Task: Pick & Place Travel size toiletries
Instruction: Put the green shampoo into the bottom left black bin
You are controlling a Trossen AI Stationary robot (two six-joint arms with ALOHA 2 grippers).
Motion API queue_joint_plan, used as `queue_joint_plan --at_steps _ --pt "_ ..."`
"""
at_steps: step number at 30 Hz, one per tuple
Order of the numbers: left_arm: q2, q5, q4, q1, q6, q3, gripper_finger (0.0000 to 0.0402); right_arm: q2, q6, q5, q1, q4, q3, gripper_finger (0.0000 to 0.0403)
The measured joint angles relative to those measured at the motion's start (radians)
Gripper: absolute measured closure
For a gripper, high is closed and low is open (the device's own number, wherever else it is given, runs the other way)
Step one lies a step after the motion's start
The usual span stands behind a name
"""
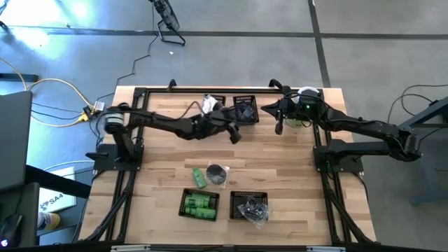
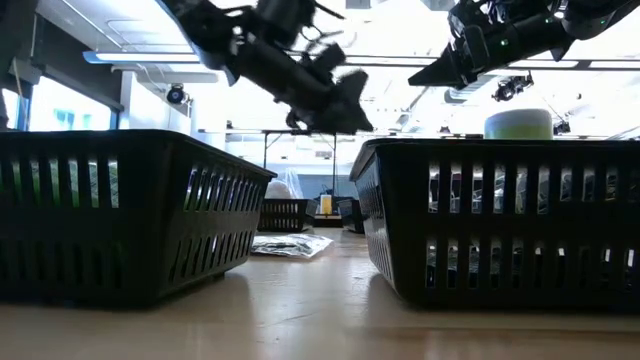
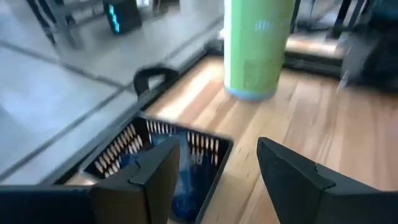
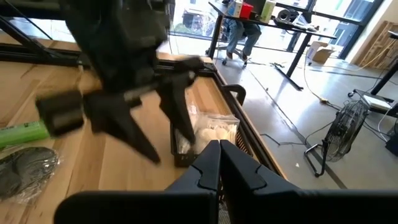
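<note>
Sorting looks partway done: two toiletries lie loose on the table (image 1: pixel 294 175), a green tube (image 1: pixel 199 176) and, just beside it, a grey disc (image 1: pixel 218 174) in clear wrap. I judge the left arm is between picks. The left hand (image 1: pixel 235 134) hangs above the table near the far dark-item basket (image 1: pixel 246 109), fingers (image 3: pixel 149 180) apart and nothing between them. The right hand (image 1: pixel 278 127) waits near the far right corner by the tall cylinder (image 1: pixel 306 94), fingers pressed together, empty.

Next, by my reading, the left hand must swing toward the near side to the loose pair, come down over one piece and close on it; the wrapped disc is flat and slippery-looking, so the tube seems the easier grab.

Four baskets:
- near left basket (image 1: pixel 199 204): green bottles.
- near right basket (image 1: pixel 250 207): dark pieces, some clear-wrapped.
- far left basket (image 1: pixel 213 103): white packets.
- far dark-item basket: dark bluish items; I cannot tell what they are.
</note>
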Motion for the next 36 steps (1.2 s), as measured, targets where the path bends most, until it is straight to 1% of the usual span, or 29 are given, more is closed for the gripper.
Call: queue_joint_plan --at_steps 3,5,9,11,13,15,18,21,25,29,32,36 --pt "-0.086 0.005 0.068 0.0 0.001 -0.113 0.0192 0.0 0.0 0.0 0.0 -0.006 0.0 0.04" --pt "-0.145 0.013 0.165 -0.001 0.004 -0.201 0.0192 0.0 0.0 -0.001 0.0 -0.007 0.0 0.04" --pt "-0.269 0.084 0.318 0.0 0.022 -0.392 0.0192 0.0 0.0 0.001 0.0 -0.006 0.0 0.04" --pt "-0.324 0.118 0.34 0.0 0.028 -0.463 0.0192 0.0 0.0 0.001 0.0 -0.006 0.0 0.04" --pt "-0.371 0.15 0.351 0.0 0.028 -0.508 0.0192 0.0 0.0 0.0 0.0 -0.006 0.0 0.04" --pt "-0.406 0.155 0.339 -0.001 0.027 -0.529 0.0192 0.0 0.0 -0.003 0.0 -0.005 0.0 0.04" --pt "-0.418 0.154 0.336 0.0 0.01 -0.537 0.0192 0.0 0.005 -0.004 0.0 -0.005 0.0 0.04" --pt "-0.419 0.156 0.329 0.0 -0.04 -0.537 0.0192 0.0 0.069 -0.005 0.0 -0.007 0.0 0.04" --pt "-0.418 0.157 0.229 0.0 -0.042 -0.538 0.0192 0.0 0.153 -0.009 0.0 -0.003 0.0 0.04" --pt "-0.418 0.162 0.177 0.0 -0.043 -0.538 0.0192 0.0 0.16 -0.028 0.0 0.042 0.0 0.04" --pt "-0.407 0.187 0.149 0.0 -0.06 -0.538 0.0192 0.0 0.162 -0.054 0.0 0.061 0.0 0.04" --pt "-0.408 0.195 0.148 0.0 -0.077 -0.538 0.0192 0.0 0.162 -0.072 0.001 0.061 0.0 0.04"
